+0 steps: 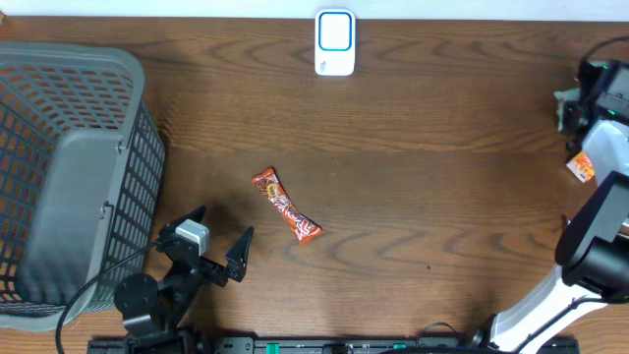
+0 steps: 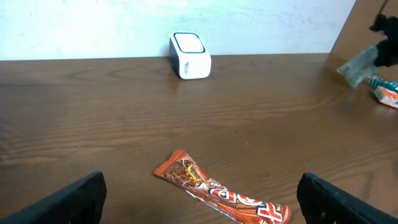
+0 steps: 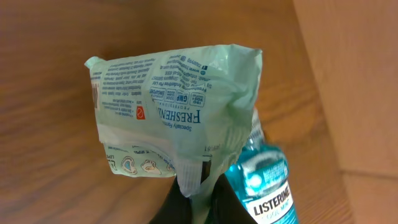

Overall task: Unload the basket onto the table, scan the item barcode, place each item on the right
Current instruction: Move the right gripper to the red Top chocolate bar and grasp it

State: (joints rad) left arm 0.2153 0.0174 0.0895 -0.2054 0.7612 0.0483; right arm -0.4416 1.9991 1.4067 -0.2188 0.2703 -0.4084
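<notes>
My L gripper [image 1: 222, 226] is at abt 7 o'clock on the table [image 1: 442, 177]. Its jaws are spread wide w/ nothing in them. A red-orange candy bar [image 1: 286, 206] lies flat on the wood near the middle. It is toward 1 o'clock from that gripper, close but not touching.

My R gripper [image 3: 196, 199] is way over at the 3 o'clock edge. Its jaws are clenched tight on the bottom edge of a soft green packet [image 3: 174, 118]. The packet's print is upside down in the R wrist view. A blue Listerine bottle [image 3: 267, 186] sits behind the packet, at its 5 o'clock in that view.

The white scanner [image 1: 335, 42] w/ a blue ring on its face stands at 12 o'clock by the back edge. It is well apart from the packet and the candy bar. A big grey basket [image 1: 59, 177] fills the 9 o'clock side. A small orange & white thing [image 1: 582, 167] lies at abt 3 o'clock, just beside my R arm.
</notes>
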